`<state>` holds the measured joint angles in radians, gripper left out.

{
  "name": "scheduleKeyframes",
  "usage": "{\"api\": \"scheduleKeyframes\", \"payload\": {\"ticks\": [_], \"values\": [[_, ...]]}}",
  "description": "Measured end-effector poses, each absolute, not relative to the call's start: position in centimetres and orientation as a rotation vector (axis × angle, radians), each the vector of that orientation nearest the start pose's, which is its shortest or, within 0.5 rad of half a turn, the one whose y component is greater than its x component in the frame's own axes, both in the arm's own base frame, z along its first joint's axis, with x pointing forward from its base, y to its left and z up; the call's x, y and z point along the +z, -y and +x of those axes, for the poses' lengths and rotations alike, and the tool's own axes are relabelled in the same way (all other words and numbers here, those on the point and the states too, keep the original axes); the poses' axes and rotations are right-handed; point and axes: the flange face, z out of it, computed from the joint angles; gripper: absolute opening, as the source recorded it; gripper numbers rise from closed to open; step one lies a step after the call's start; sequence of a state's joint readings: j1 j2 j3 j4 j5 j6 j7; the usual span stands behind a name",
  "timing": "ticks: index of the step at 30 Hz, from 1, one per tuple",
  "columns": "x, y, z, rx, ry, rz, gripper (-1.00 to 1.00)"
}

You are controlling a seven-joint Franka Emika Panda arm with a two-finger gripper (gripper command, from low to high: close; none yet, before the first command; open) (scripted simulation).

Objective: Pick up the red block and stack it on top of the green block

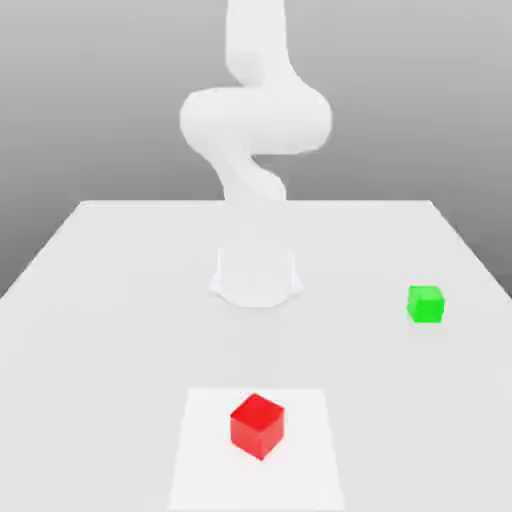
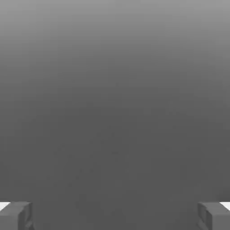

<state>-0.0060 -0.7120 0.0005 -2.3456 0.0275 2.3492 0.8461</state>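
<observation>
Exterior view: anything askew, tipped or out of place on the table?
Nothing stands out. The red block sits flat on a paler square patch near the front, turned slightly so a corner faces the camera. The green block rests flat toward the exterior view's right, well apart. Neither is tipped or damaged.

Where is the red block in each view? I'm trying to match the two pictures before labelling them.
Exterior view: the red block sits low in the middle, on a paler square patch of the table; the green block lies toward the exterior view's right.
Hand view: a grey backdrop lies between the open gripper's fingers.
Shared landmark: that grey backdrop, probably the one above the table's far edge in the exterior view.
</observation>
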Motion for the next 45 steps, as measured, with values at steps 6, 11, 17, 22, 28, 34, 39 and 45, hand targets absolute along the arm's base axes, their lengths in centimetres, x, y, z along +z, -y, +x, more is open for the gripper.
{"api": "scheduleKeyframes", "payload": {"ticks": [6,11,17,22,28,34,39,45], "values": [[52.3,0.1,44.0,-0.589,-1.380,-2.435,0.00],[40.8,-0.2,45.2,-0.361,-1.600,-2.423,0.00],[27.7,-0.4,42.9,-0.121,-1.881,-2.398,0.00],[19.7,-0.2,40.2,-0.008,-2.045,-2.379,0.00],[14.7,-0.2,39.9,-0.001,-2.054,-2.377,-1.00],[14.7,-0.2,40.0,-0.002,-2.053,-2.377,-1.00],[19.2,-0.2,40.0,-0.003,-2.053,-2.378,-1.00],[22.2,-11.1,37.1,0.036,-1.566,-2.688,-1.00]]}}
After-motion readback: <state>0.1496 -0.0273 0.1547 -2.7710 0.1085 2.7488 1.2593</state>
